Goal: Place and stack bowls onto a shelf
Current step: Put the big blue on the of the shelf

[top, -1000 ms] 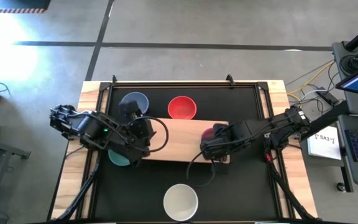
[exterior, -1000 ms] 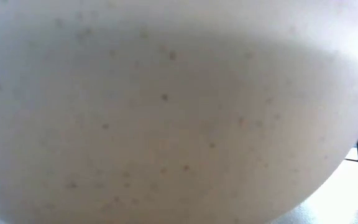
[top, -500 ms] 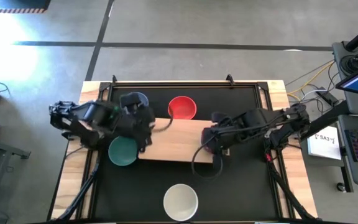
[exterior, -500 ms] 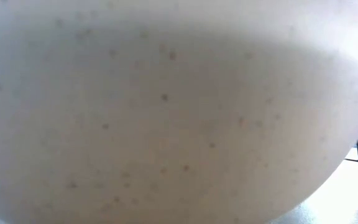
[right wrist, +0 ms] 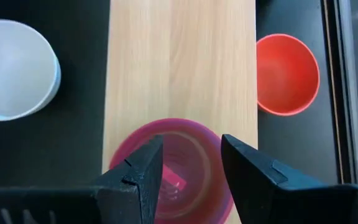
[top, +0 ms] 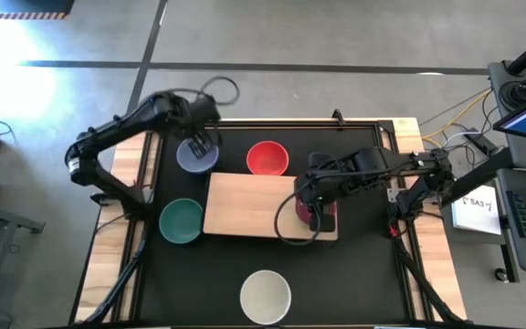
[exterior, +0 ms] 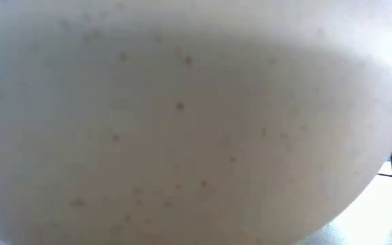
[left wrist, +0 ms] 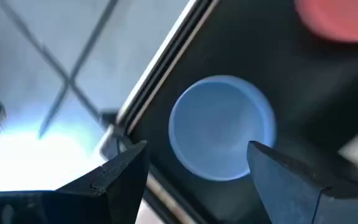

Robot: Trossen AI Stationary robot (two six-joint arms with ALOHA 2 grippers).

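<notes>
The magenta bowl [right wrist: 173, 165] sits on the right end of the pale wooden shelf [top: 245, 203], and the right gripper [right wrist: 188, 163] hangs just above it with its jaws parted and gripping nothing. The left gripper [left wrist: 194, 171] hovers over the blue-grey bowl [top: 196, 153] at the worktop's back left, jaws wide and empty. These look like light, stiff, smooth plastic cups, probably slippery, so I'd pinch one by its thin rim wall; red [top: 267, 158], teal-green [top: 181, 220] and cream-white [top: 265, 295] wait off the board.

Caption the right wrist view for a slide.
Right gripper open above the magenta bowl resting on the wooden shelf, red bowl beside it.
</notes>
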